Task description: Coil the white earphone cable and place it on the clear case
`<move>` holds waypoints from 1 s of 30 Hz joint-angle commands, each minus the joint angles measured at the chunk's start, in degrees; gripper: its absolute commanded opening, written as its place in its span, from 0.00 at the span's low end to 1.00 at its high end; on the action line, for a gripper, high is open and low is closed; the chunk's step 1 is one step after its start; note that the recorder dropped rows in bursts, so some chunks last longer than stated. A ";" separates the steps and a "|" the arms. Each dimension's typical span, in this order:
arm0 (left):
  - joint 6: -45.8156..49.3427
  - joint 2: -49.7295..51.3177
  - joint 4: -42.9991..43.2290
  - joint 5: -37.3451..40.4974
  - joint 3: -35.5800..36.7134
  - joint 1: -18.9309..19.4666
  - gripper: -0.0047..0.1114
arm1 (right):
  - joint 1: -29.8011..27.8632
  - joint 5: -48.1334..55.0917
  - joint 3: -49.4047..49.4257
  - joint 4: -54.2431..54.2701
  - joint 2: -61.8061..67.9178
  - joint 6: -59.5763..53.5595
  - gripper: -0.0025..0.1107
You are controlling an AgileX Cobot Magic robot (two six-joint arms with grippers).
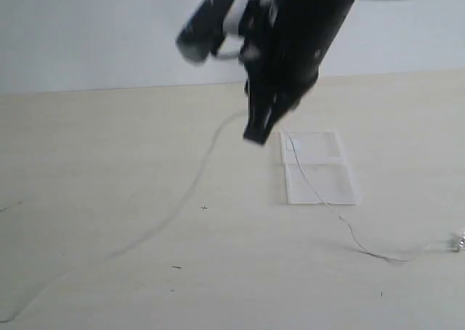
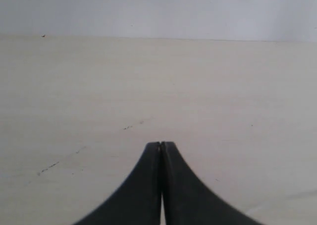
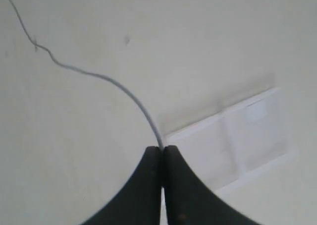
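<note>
The white earphone cable is a thin wire lying in a long curve across the pale table, from the near left up to my right gripper. That gripper is shut on the cable, just left of the clear case. A second stretch of wire crosses the case and runs to the earbuds at the right edge. In the right wrist view the cable enters the closed jaws of my right gripper, beside the case. My left gripper is shut on nothing over bare table and does not show in the exterior view.
The pale table meets a plain light wall along its back edge. A few tiny dark specks lie on the near surface. The black right arm reaches down from the top of the exterior view.
</note>
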 commanded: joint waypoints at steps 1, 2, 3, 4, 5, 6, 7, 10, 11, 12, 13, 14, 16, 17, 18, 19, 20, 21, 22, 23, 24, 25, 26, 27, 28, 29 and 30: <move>-0.04 -0.35 -0.24 -0.61 0.20 -0.38 0.04 | -0.02 -0.65 -7.95 0.05 -9.84 1.83 0.02; -0.04 -0.35 -0.24 -0.61 0.20 -0.38 0.04 | -0.02 -0.65 -9.91 0.05 -11.65 2.36 0.02; -0.04 -0.35 -0.24 -0.61 0.20 -0.38 0.04 | -0.02 -0.65 -11.84 0.05 -13.37 2.34 0.02; -0.04 -0.35 -0.24 -0.61 0.20 -0.38 0.04 | -0.02 -0.65 -13.64 0.05 -14.69 2.34 0.02; -0.04 -0.35 -0.24 -0.61 0.20 -0.38 0.04 | -0.02 -0.65 -15.36 0.05 -16.15 2.34 0.02; -0.04 -0.35 -0.24 -0.61 0.20 -0.38 0.04 | -0.02 -0.90 -17.00 -0.22 -17.44 2.34 0.02; -0.04 -0.35 -0.24 -0.61 0.20 -0.38 0.04 | -0.02 -1.16 -18.50 -0.63 -18.58 2.34 0.02; -0.04 -0.35 -0.24 -0.61 0.20 -0.38 0.04 | -0.02 -1.70 -22.30 -2.19 -20.82 2.34 0.02; -0.04 -0.35 -0.24 -0.61 0.20 -0.38 0.04 | -0.02 -1.70 -23.26 -2.77 -21.13 2.34 0.02; -0.04 -0.35 -0.24 -0.61 0.20 -0.38 0.04 | -0.02 -1.70 -24.11 -3.44 -21.27 2.34 0.02; -0.04 -0.35 -0.24 -0.61 0.20 -0.38 0.04 | -0.02 -1.70 -25.37 -4.13 -21.32 2.34 0.02; -0.04 -0.35 -0.24 -0.61 0.20 -0.38 0.04 | -0.02 -1.70 -26.08 -4.72 -21.32 2.63 0.02; -0.04 -0.35 -0.24 -0.61 0.20 -0.38 0.04 | -0.02 -1.79 -27.53 -5.58 -21.32 2.73 0.02; -0.04 -0.35 -0.24 -0.61 0.20 -0.38 0.04 | -0.02 -2.34 -28.48 -5.80 -21.32 2.73 0.02; -0.04 -0.35 -0.24 -0.61 0.20 -0.38 0.04 | -0.02 -2.60 -28.59 -5.80 -21.32 2.73 0.02; -0.04 -0.35 -0.24 -0.61 0.20 -0.38 0.04 | -0.02 -2.77 -29.00 -5.99 -21.32 2.73 0.02; -0.04 -0.35 -0.24 -0.61 0.20 -0.38 0.04 | -0.02 -2.86 -29.00 -6.10 -21.32 2.73 0.02; -0.04 -0.35 -0.24 -0.61 0.20 -0.38 0.04 | -0.02 -3.67 -29.00 -6.10 -21.32 2.73 0.02; -0.04 -0.35 -0.24 -0.61 0.20 -0.38 0.04 | -0.02 -4.22 -29.00 -6.10 -21.32 2.73 0.02; -0.04 -0.35 -0.24 -0.61 0.20 -0.38 0.04 | -0.02 -5.63 -29.00 -6.10 -21.32 2.73 0.02; -0.04 -0.35 -0.24 -0.61 0.20 -0.38 0.04 | -0.02 -6.42 -29.00 -6.10 -21.32 2.73 0.02; -0.04 -0.35 -0.24 -0.61 0.20 -0.38 0.04 | -0.02 -6.48 -29.00 -6.10 -21.32 2.73 0.02; -0.04 -0.35 -0.24 -0.61 0.20 -0.38 0.04 | -0.02 -6.48 -29.00 -6.10 -21.32 2.73 0.02; -0.04 -0.35 -0.24 -0.61 0.20 -0.38 0.04 | -0.02 -6.22 -29.00 -6.10 -21.32 2.73 0.02; -0.04 -0.35 -0.24 -0.61 0.20 -0.38 0.04 | -0.02 -6.25 -29.00 -5.98 -21.32 2.73 0.02; -0.04 -0.35 -0.24 -0.61 0.20 -0.38 0.04 | -0.02 -6.25 -29.00 -5.78 -21.32 2.73 0.02; -0.04 -0.35 -0.24 -0.61 0.20 -0.38 0.04 | -0.02 -6.25 -29.00 -4.85 -21.32 2.73 0.02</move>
